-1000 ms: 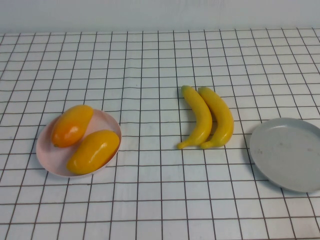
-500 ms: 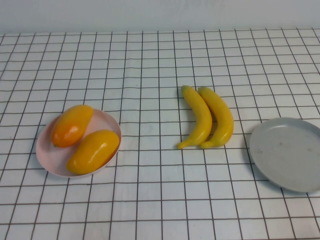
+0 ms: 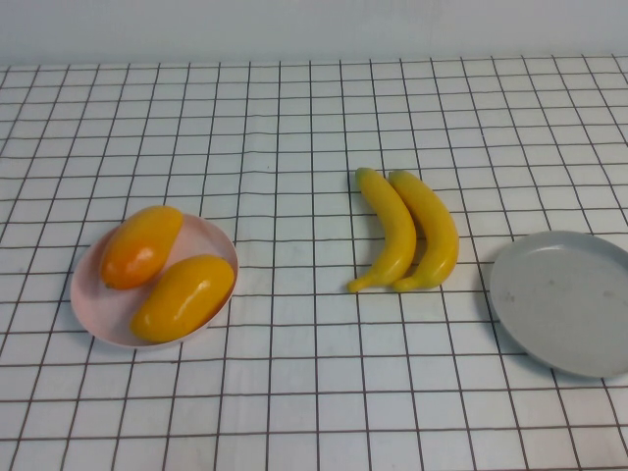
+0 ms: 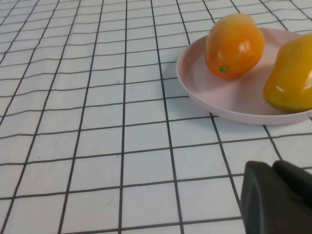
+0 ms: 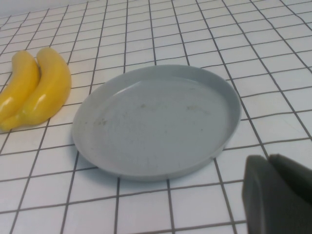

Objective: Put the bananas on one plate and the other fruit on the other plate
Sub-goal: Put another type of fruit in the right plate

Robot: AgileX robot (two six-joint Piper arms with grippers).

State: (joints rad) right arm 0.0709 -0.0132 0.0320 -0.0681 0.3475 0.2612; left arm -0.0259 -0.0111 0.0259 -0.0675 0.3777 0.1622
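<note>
Right hand (image 5: 275, 195) sitting beside round grey-blue plate (image 5: 156, 122), nearer two long curved yellow bananas (image 3: 407, 231) lying on worktop (image 3: 294, 128), long axes running away from robot; fingers shut on nothing. Left hand (image 4: 275, 197) parking by pale pink plate (image 4: 229, 105) holding two plump orange-yellow oval fruits (image 3: 162, 270); fingers shut on nothing.

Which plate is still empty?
The grey-blue plate, right of the bananas. The pink plate holds both orange fruits. Neither hand shows in the high view.

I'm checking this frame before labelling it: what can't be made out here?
- Left gripper: only a dark corner shows, cut by the left wrist view's edge; absent from high view.
- Right gripper: likewise in the right wrist view.
- Grey-blue plate: right rim cut by the high view's edge.
</note>
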